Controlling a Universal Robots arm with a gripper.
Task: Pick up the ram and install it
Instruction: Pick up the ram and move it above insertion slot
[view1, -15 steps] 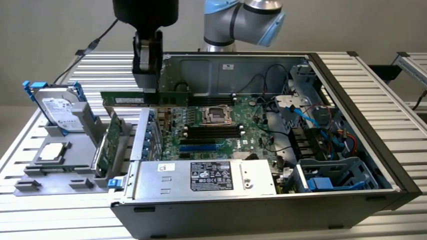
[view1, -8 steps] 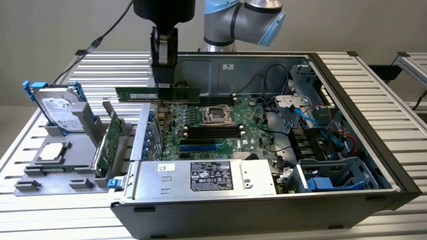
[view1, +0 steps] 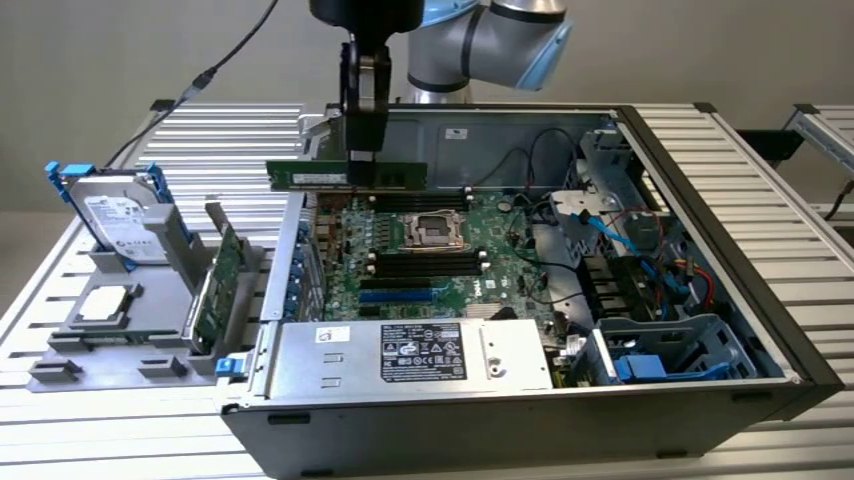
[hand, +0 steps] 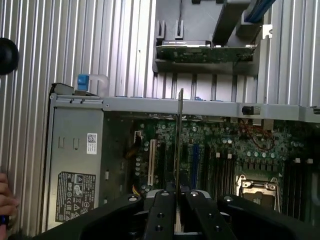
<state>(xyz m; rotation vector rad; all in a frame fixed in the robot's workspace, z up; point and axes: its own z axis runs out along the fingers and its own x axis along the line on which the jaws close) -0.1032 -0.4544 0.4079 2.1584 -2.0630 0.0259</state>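
Gripper: the gripper (view1: 360, 165) hangs over the open computer case (view1: 507, 430), at the far side of the case as the exterior view shows it.
Jaws: pressed in on the ram from both flat faces, pinching it at about the middle of its length; the wrist view shows one finger (hand: 164, 212) on each side of the stick.
Ram: the ram (view1: 310, 176) is held level and on edge in the air above the case, over the far edge of the motherboard (view1: 400, 250); it sits in no slot. In the wrist view it shows edge-on as a thin line (hand: 179, 140).
Memory slots: the long black slots (view1: 424, 263) lie inside the case, beside the processor socket (view1: 434, 228).
Power supply: the metal box (view1: 414, 355) fills the near end of the case.
Holder: a grey stand (view1: 100, 345) sits outside the case on the exterior view's left.
Hard drive: upright in the holder (view1: 114, 215), well apart from the case.
Expansion card: on edge in the holder (view1: 220, 285), just beside the case wall.
Hand: a person's hand (hand: 4, 202) is outside the case, off the power supply end.
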